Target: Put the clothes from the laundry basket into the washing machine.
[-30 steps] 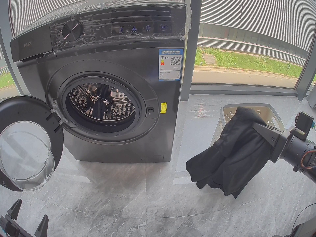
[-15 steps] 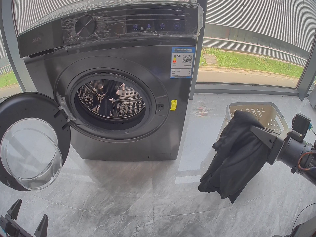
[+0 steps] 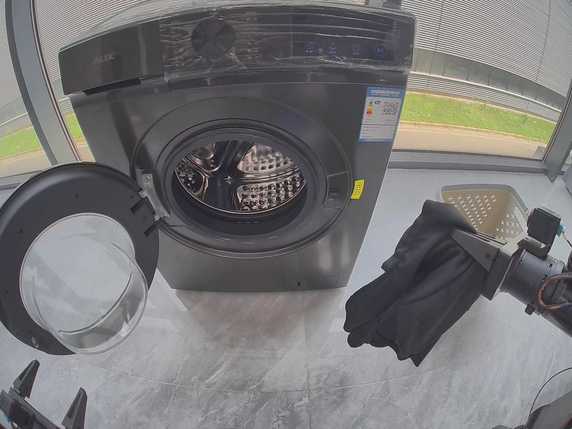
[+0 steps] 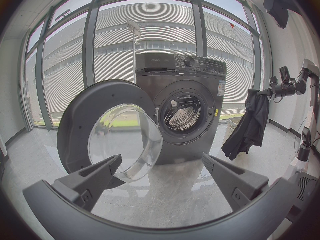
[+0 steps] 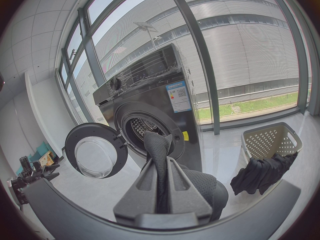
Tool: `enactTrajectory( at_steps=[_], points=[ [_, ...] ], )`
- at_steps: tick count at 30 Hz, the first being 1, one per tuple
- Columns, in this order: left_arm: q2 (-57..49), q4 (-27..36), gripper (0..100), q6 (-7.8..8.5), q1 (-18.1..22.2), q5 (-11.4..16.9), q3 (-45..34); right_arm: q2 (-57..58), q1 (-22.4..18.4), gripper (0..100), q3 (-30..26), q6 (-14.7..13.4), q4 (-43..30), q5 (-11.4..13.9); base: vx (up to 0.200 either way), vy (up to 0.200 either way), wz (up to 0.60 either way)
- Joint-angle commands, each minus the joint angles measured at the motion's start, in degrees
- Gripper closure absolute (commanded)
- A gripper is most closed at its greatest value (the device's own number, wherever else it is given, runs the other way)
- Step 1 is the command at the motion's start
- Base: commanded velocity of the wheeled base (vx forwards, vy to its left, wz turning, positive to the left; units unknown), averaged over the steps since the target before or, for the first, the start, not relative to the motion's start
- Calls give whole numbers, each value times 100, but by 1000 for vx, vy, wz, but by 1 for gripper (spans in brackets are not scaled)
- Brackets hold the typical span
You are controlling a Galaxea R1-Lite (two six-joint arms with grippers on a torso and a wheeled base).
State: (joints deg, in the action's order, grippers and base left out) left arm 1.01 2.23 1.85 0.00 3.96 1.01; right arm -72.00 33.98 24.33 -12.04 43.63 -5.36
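In the head view, the whole scene has slid toward 3 o'clock over the last second: the camera has swung, not the things. The washing machine (image 3: 250, 90) now sits nearly centred, its drum mouth (image 3: 238, 183) open. The right tool (image 3: 471, 242) stays clenched on the dark garment (image 3: 417, 293), which hangs above the floor (image 3: 268, 358) at 4 o'clock from the drum mouth, partly covering the laundry basket (image 3: 497, 204). I judge the robot is squaring up for the carry to the drum.

In the left wrist view, the left tool (image 4: 160, 159) is released and holds nothing, high over the floor, facing the swung-open door (image 4: 100, 124).

In the right wrist view, cloth is pinched between the right tool's fingers (image 5: 146, 184). A second garment (image 5: 263, 174) drapes over the basket's rim, so more remains.
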Motion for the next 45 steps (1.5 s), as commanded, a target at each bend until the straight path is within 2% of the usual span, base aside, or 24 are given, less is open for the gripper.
enactTrajectory(
  at_steps=[1, 6, 12, 21, 33, 45],
  points=[
    [-101, -3, 0, -1, 0, 8, -101, -16, 4, 100, -7, 0, 5, 0, 0, 0, 0],
    [-101, 5, 0, -10, 0, 17, -101, -16, 13, 100, -7, 0, -4, 0, 0, 0, 0],
    [-101, 5, 0, -10, 0, 8, -101, -16, 13, 100, -7, 0, -4, 0, 200, 0, 0],
    [-101, 5, 0, -1, 0, 8, -101, -16, 21, 100, -16, 9, -4, 0, 0, 0, 0],
    [-101, 5, 0, -10, 0, 8, -101, -60, 21, 100, -43, 9, -4, 0, 0, 200, 0],
    [-101, -3, 0, -1, 0, -1, -101, -78, 30, 100, -78, 18, -4, 0, 0, 0, 0]
  ],
)
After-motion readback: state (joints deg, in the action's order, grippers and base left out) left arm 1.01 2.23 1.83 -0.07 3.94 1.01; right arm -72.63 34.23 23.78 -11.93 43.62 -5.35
